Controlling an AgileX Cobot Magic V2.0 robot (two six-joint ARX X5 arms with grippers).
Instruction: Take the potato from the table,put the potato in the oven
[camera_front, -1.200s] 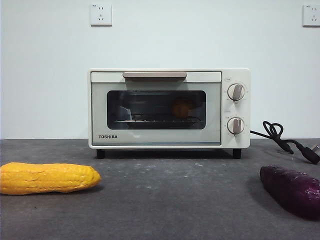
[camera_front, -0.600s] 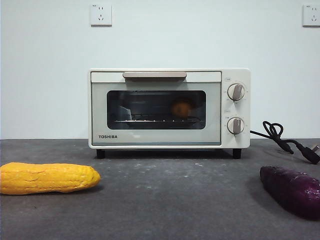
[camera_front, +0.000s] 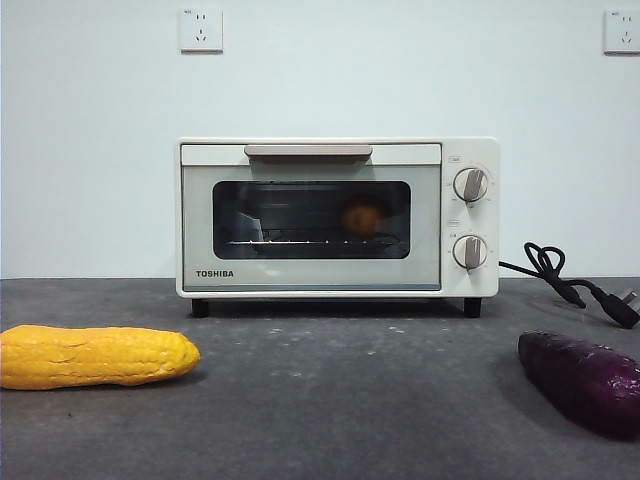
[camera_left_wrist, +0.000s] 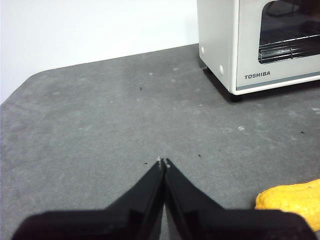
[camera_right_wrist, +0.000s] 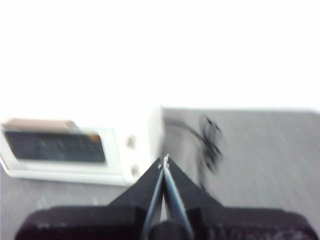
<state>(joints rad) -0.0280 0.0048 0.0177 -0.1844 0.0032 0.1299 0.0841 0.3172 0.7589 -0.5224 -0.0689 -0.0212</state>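
1. The left claw has two matte black jaws, wedge-shaped, tapering to narrow tips flecked with pale specks.
2. The right claw looks alike: black, pointed, pale specks at its tips, blurred.

A bare test bench: grey table, blank white wall, sockets.

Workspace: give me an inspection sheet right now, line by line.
Surface: dark grey table, light specks.
Job's things: potato on the rack inside the oven, door closed.
Clutter: corn front left, purple sweet potato front right, both on the table.
Grippers: left gripper shut, empty, over bare table; right gripper shut, empty, picture blurred.
Cables: black cord coiled right of the oven, plug lying loose.
Surroundings: white wall, two outlets.
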